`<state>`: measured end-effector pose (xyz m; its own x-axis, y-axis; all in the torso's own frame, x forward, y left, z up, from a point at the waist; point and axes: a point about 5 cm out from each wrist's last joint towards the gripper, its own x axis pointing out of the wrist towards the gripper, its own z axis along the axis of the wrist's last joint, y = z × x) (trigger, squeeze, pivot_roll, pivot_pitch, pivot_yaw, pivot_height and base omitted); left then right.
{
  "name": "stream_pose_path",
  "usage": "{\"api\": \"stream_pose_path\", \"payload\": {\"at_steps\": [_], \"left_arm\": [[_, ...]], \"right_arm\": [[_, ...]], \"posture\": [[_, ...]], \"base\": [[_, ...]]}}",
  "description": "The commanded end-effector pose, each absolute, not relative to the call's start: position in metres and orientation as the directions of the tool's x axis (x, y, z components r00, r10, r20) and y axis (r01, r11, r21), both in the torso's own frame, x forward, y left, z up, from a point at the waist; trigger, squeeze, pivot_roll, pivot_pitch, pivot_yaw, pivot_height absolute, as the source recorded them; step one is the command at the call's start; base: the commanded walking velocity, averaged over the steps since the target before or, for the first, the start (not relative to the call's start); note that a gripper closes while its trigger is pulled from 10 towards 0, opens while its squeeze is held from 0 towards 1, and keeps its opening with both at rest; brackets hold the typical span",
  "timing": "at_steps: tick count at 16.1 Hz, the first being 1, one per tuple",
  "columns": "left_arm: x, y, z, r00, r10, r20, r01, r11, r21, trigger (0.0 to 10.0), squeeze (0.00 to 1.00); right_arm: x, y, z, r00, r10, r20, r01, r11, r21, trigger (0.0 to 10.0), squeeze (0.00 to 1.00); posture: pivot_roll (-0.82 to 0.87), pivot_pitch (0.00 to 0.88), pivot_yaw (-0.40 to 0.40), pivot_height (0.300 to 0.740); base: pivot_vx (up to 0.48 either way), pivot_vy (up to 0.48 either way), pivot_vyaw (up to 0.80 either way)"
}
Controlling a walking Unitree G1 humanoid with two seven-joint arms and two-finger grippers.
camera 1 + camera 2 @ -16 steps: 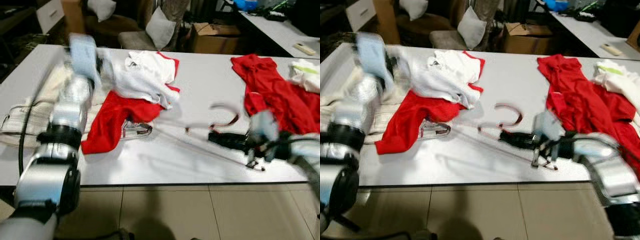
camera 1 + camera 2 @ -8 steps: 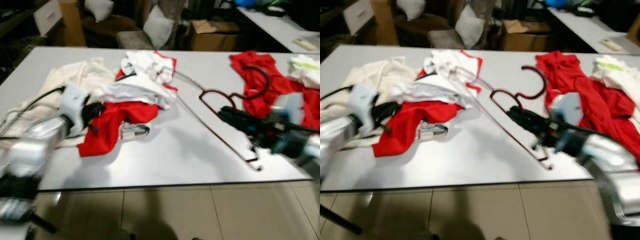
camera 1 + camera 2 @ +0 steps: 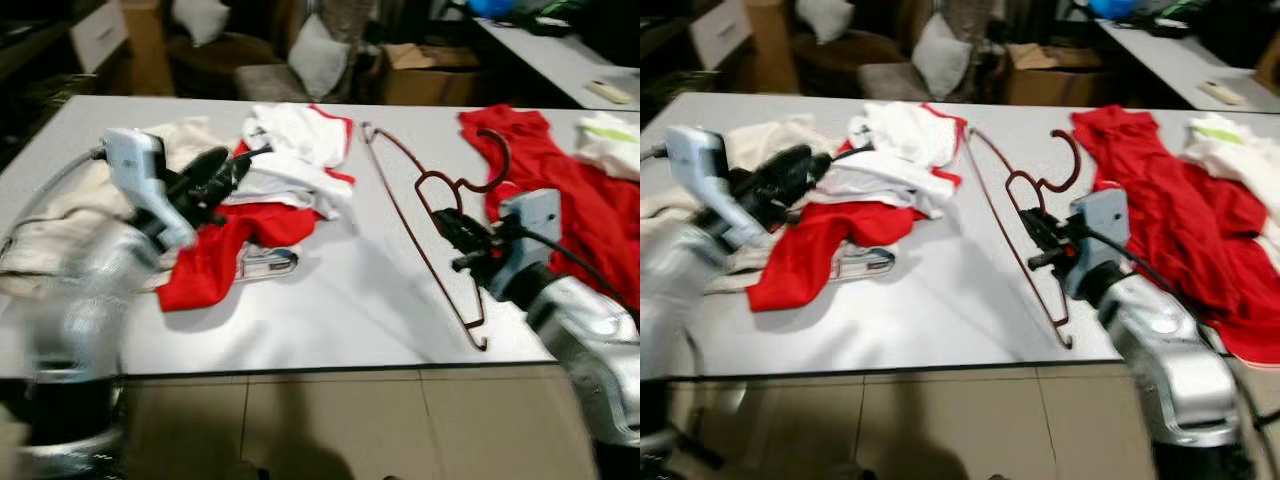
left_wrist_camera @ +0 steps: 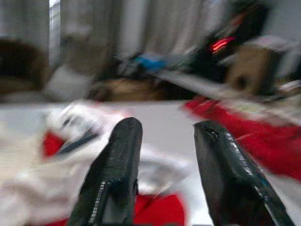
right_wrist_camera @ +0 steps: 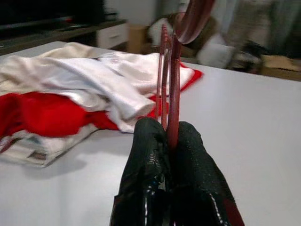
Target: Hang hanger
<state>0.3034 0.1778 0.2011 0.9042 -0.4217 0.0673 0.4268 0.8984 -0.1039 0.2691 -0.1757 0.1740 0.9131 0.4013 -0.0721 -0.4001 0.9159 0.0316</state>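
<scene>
Head views: right gripper (image 3: 447, 228) pinches the dark red wire hanger (image 3: 425, 215) just below its hook, hanger tilted over the bench (image 3: 330, 300). Looks light, stiff and springy; grip near the neck limits swing. Left wrist view: left gripper (image 4: 164, 174) spread, empty, above the clothes pile (image 3: 270, 180). Right wrist view: fingers (image 5: 148, 188) clamped on wire.

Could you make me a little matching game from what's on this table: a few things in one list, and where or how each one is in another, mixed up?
Things:
1. hanger
2. left gripper
3. red and white clothes
4. right gripper

States:
a. open, empty
b. heaped on the table
c. shut on metal
d. dark red, gripped near its hook

Pairs: 1-d, 2-a, 3-b, 4-c
</scene>
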Motion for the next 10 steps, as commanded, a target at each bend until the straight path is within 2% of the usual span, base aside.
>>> {"api": "stream_pose_path", "payload": {"at_steps": [1,2,3,4,5,7,10], "left_arm": [[0.304,0.173,0.182,0.924,-0.382,-0.013,0.380,0.921,-0.083,10.0,0.49],[0.304,0.169,0.177,0.937,-0.348,-0.019,0.346,0.935,-0.073,10.0,0.36],[0.306,0.163,0.161,0.952,-0.295,-0.080,0.290,0.955,-0.067,10.0,0.29],[0.305,0.160,0.155,0.946,-0.301,-0.119,0.295,0.953,-0.067,10.0,0.19],[0.303,0.157,0.151,0.937,-0.323,-0.137,0.316,0.946,-0.070,10.0,0.00],[0.299,0.150,0.150,0.923,-0.367,-0.112,0.361,0.930,-0.068,10.0,0.00],[0.295,0.157,0.142,0.947,-0.310,-0.085,0.305,0.950,-0.064,10.0,0.00]], "right_arm": [[0.268,-0.175,0.175,0.929,0.365,-0.059,-0.365,0.931,0.023,10.0,0.00],[0.269,-0.173,0.175,0.941,0.336,-0.029,-0.335,0.941,0.042,10.0,0.00],[0.270,-0.169,0.166,0.967,0.246,-0.060,-0.241,0.967,0.084,10.0,0.00],[0.269,-0.169,0.160,0.976,0.200,-0.082,-0.194,0.978,0.079,10.0,0.00],[0.267,-0.168,0.158,0.981,0.181,-0.073,-0.175,0.982,0.073,10.0,0.00],[0.266,-0.167,0.159,0.982,0.176,-0.068,-0.174,0.984,0.046,10.0,0.00],[0.267,-0.166,0.161,0.985,0.164,-0.060,-0.162,0.986,0.041,10.0,0.00]], "posture": [[-0.04,0.000,-0.040,0.740],[-0.05,0.000,-0.036,0.740],[-0.05,0.000,-0.033,0.740],[-0.06,0.000,-0.031,0.740],[-0.06,0.000,-0.027,0.740],[-0.06,0.000,-0.030,0.740],[-0.06,0.000,-0.037,0.740]], "base": [[0.000,0.000,0.00],[0.000,0.000,0.00],[0.000,0.000,0.00],[0.000,0.000,0.00],[0.000,0.000,0.00],[0.000,0.000,0.00],[0.000,0.000,0.00]]}}
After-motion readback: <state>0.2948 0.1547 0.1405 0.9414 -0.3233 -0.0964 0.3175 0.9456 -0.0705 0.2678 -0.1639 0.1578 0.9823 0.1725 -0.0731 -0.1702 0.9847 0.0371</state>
